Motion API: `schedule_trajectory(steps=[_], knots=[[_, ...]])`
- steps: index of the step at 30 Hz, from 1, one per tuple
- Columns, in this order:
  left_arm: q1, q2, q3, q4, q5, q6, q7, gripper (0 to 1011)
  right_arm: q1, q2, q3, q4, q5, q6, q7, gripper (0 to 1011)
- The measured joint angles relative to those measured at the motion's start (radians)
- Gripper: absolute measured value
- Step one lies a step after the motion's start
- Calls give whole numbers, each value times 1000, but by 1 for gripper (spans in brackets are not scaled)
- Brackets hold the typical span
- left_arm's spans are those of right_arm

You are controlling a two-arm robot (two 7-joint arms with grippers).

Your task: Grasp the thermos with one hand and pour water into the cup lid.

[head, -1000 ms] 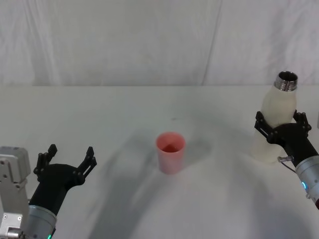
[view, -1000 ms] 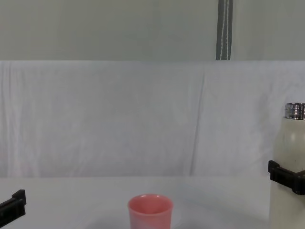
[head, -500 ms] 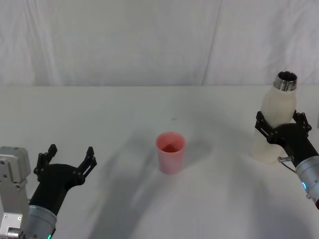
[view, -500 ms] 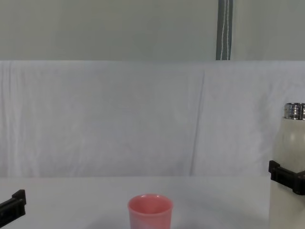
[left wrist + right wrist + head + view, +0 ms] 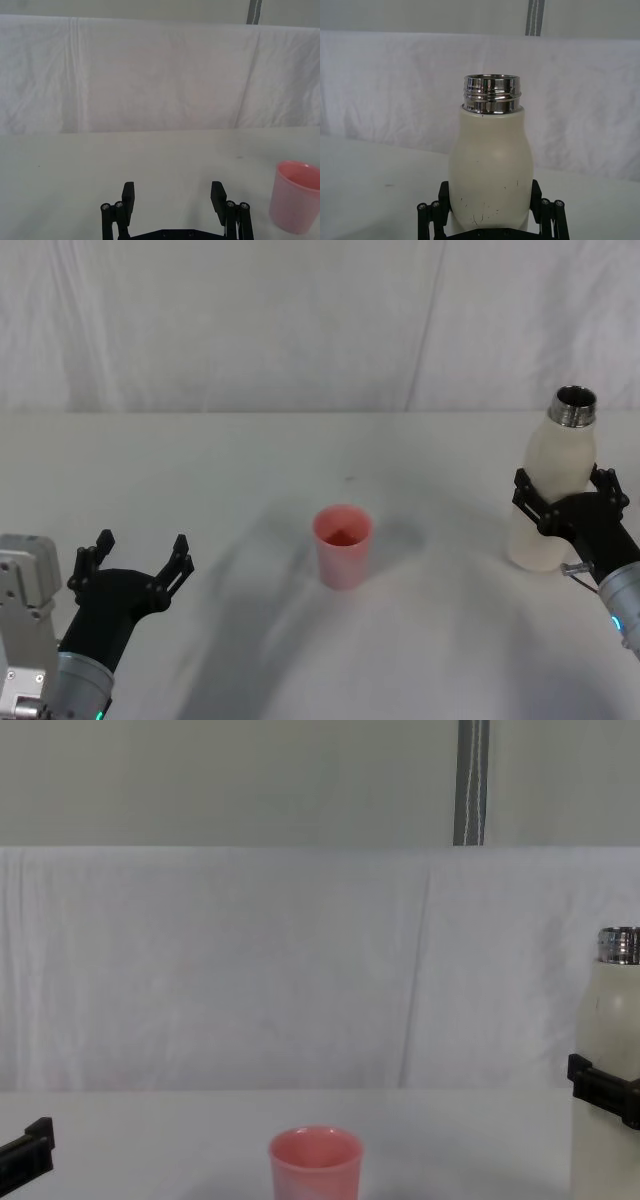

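Head view: right end effector (image 5: pixel 568 497) around thermos (image 5: pixel 553 480).

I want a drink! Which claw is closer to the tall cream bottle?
Right. The right claw grips the tall cream bottle; the open left claw waits far across the table.

White cloth-covered surface (image 5: pixel 200 470), white draped fabric rising behind far edge. 2 things on or just above it. Pink cup lid (image 5: pixel 343 545) upright near middle, open mouth up, soft shadow trailing toward near-left. Cream-white thermos (image 5: pixel 553 485) upright at far right side, well apart from cup lid, steel threaded neck uncapped; base just off surface, hidden in chest view. Faint dark speck on cloth beyond cup lid.
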Motion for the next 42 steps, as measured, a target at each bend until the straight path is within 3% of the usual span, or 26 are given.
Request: schedule_trajectory(steps=[12,21,30,35,39,42], knots=[[0,0,0,0,0,0,0,1001,-36,18,4,-72,-17,-2,-6,950],[0,0,0,0,0,0,0,1001,-37,29,-17,-103,-121,5,-47,951],[0,0,0,0,0,0,0,1001,-46,29,-10,-143,-112,6,-28,950],[0,0,0,0,0,0,0,1001,-45,50,-31,-162,-168,16,-30,950],[0,0,0,0,0,0,0,1001,-40,73,-56,-179,-242,32,-38,950],[0,0,0,0,0,0,0,1001,-37,81,-66,-185,-264,39,-37,950]])
